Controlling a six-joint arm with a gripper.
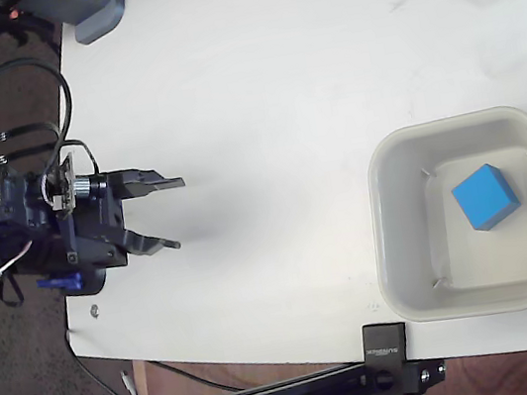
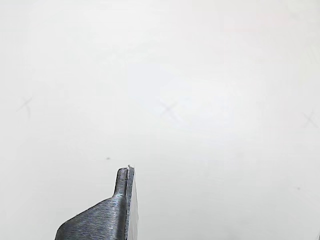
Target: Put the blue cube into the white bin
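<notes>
Pincer (image 1: 168, 214) hung spread and empty, well apart from the white bin (image 1: 387, 153); inside, the blue cube (image 1: 485, 197) looked light, rigid, best pinched across opposite flat faces.

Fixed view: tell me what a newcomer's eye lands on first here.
The small bright-blue cube catches the eye first, lying inside the off-white square plastic bin at the right of the white table. Next comes the black robot hand at the table's left edge, open and empty, far from the bin. The wrist view shows only bare tabletop and one dark fingertip.
</notes>
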